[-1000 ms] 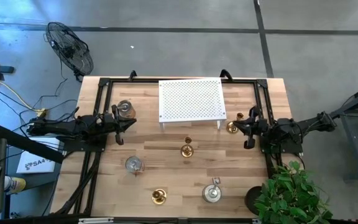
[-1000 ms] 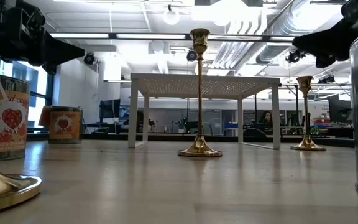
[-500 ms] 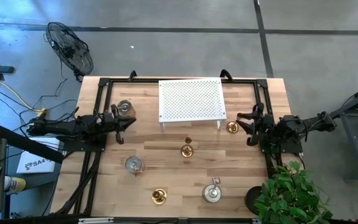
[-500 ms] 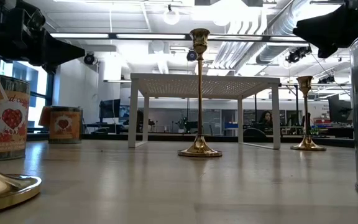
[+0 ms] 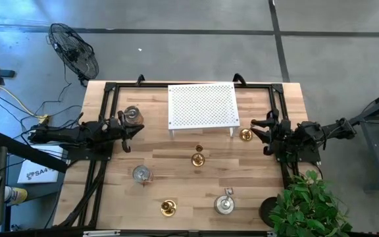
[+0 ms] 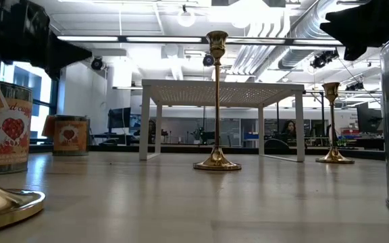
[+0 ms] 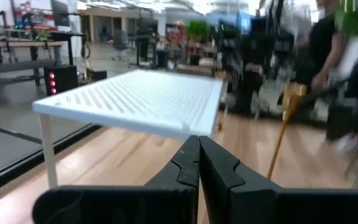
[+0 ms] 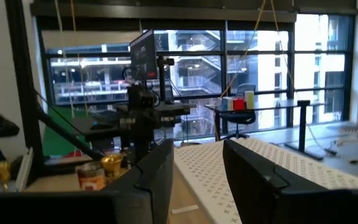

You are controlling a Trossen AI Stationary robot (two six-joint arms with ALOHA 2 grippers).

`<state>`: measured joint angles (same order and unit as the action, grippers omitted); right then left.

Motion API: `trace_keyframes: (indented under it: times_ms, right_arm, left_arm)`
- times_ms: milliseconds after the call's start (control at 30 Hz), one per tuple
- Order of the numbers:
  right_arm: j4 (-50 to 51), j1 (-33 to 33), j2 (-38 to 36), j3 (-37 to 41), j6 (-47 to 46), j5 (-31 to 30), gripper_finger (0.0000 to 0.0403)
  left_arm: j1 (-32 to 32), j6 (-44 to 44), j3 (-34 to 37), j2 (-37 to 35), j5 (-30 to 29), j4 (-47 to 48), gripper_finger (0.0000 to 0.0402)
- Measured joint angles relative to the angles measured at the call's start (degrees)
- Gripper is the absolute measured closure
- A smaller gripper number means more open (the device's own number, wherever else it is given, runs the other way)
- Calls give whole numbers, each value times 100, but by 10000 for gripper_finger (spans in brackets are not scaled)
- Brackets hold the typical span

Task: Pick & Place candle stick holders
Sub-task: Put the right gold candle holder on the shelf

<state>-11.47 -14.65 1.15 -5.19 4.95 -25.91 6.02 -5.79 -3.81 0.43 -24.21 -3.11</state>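
right gripper: right of centre in high view, fingers parted, holding nothing, just right of gold candlestick | left gripper: left side, fingers pressed together, empty, below cup holder | other holders: lower middle of table

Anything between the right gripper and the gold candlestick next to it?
Nothing visible. The right gripper is open, just right of the gold candlestick by the white rack's front right leg, with no visible gap between them.
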Motion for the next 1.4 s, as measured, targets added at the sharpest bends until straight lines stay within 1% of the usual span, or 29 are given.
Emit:
trace_keyframes:
  times_ms: [67, 167, 300, 433, 533, 633, 767, 867, 1000, 1033, 1100, 1200, 1267, 1400]
  right_arm:
    - [-1, 1, 0, 0, 111, 50, 269]
    - [30, 1, -1, -2, 126, 100, 269]
    - [133, 1, 1, -1, 17, 233, 268]
    - [94, 1, 1, -7, 49, 323, 268]
    - [530, 0, 3, -289, 134, 320, 268]
    - [1360, 1, 4, -827, 111, 113, 267]
    - [2594, -1, 186, -1649, -225, 39, 267]
    - [3329, 1, 448, -2209, -923, 37, 268]
    - [4198, 0, 844, -2879, -1665, 322, 273]
    - [4426, 1, 944, -2994, -1803, 356, 273]
    - [4870, 1, 1183, -3195, -2020, 377, 273]
    - [5433, 1, 1585, -3374, -2276, 211, 273]
    - [5673, 1, 1861, -3446, -2379, 183, 273]
    - [5949, 1, 2405, -3631, -2417, 230, 274]
  left_arm:
    - [0, -339, -180, -9, -57, 2, 396]
    - [-2, -730, -471, 28, 143, 322, 371]
    - [-1, -952, -691, 103, 592, 456, 314]
    - [-2, -1001, -724, 217, 676, 391, 253]
    - [0, -981, -724, 279, 672, 122, 217]
    - [0, -759, -726, 323, 669, -159, 194]
    - [0, -622, -733, 321, 669, -388, 182]
    - [-1, -607, -733, 323, 668, -382, 181]
    - [0, -560, -733, 321, 577, -366, 181]
    - [0, -480, -733, 321, 466, -359, 181]
    - [0, -369, -733, 321, 62, -359, 181]
    - [-2, -345, -733, 321, -485, -332, 181]
    - [-1, -345, -733, 321, -565, -296, 181]
    - [-2, -345, -735, 321, -455, -297, 181]
